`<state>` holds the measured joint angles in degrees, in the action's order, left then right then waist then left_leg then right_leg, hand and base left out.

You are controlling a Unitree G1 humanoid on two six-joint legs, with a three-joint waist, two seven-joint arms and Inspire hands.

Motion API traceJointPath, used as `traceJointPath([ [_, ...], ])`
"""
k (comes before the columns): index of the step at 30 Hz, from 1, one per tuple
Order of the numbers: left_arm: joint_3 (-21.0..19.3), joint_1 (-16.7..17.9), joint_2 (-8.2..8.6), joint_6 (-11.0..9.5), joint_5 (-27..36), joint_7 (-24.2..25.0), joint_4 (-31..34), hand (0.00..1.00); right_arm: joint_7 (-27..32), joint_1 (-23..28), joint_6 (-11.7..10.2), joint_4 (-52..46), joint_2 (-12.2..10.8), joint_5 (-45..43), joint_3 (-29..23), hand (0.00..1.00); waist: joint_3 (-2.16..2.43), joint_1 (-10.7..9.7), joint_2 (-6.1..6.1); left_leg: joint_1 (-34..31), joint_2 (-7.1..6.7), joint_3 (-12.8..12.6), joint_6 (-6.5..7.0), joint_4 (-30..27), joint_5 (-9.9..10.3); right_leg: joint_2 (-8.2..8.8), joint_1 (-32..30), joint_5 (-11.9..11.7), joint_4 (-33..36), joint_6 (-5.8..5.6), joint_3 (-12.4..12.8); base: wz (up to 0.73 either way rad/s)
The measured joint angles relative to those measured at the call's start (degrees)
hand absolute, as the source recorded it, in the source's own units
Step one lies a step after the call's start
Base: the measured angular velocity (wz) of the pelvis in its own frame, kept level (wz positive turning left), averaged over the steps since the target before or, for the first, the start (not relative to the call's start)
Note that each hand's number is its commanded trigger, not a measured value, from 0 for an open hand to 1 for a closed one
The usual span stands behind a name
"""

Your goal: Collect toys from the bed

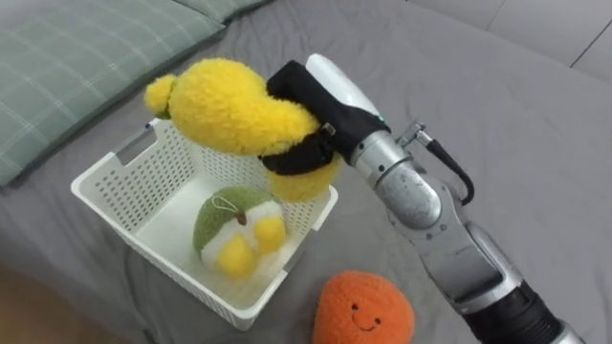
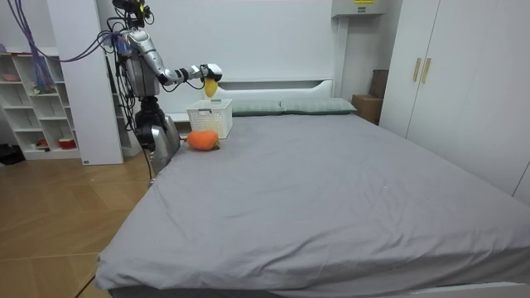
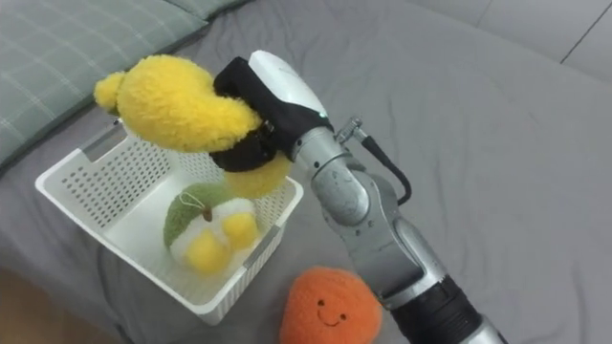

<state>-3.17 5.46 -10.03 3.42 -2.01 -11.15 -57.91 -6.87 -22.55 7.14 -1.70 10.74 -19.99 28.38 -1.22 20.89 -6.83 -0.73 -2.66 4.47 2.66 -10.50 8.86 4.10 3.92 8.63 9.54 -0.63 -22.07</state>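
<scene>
Fuzzy yellow plush toy (image 1: 225, 105) gripped in right hand (image 1: 314, 113), overhanging white slotted basket (image 1: 134, 182) rim; released here, would drop inside.

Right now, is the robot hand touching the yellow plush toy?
Touching. In the left eye view the right robot hand has its dark fingers curled round the yellow plush toy, above the white basket.

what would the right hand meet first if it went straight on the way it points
Probably the checked pillow: the right hand, shut on the yellow plush toy, points across the white basket toward it, though its height above the basket's rim is unclear.
</scene>
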Motion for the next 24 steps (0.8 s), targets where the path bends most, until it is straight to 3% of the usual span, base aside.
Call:
traceJointPath([
  [9,-0.05,-0.83,-0.13,0.30,-0.10,-1.10,0.05,0.00,-1.60,0.00,0.12,1.84,0.06,0.30,2.05,0.00,0.36,1.52,-0.75,-1.42,-0.05,0.46,-0.02,-0.30,-0.04,-0.07,-0.82,0.05,0.01,-0.08,0.13,0.04],
  [18,-0.04,-0.84,-0.22,0.30,-0.05,-1.08,0.04,0.00,-1.60,0.00,0.13,1.84,0.07,0.47,2.05,0.00,-0.19,1.43,-1.66,-1.46,-0.05,0.47,-0.02,-0.30,-0.04,-0.15,-0.82,0.05,-0.04,-0.08,0.86,0.00],
  [24,-0.05,-0.84,-0.34,0.31,-0.15,-1.09,0.04,0.00,-1.60,0.00,0.13,1.83,0.16,0.92,2.04,0.00,-0.21,1.46,-1.70,-1.50,-0.06,0.54,-0.02,-0.34,-0.04,-0.15,-0.83,0.05,-0.05,-0.08,0.87,0.00],
])
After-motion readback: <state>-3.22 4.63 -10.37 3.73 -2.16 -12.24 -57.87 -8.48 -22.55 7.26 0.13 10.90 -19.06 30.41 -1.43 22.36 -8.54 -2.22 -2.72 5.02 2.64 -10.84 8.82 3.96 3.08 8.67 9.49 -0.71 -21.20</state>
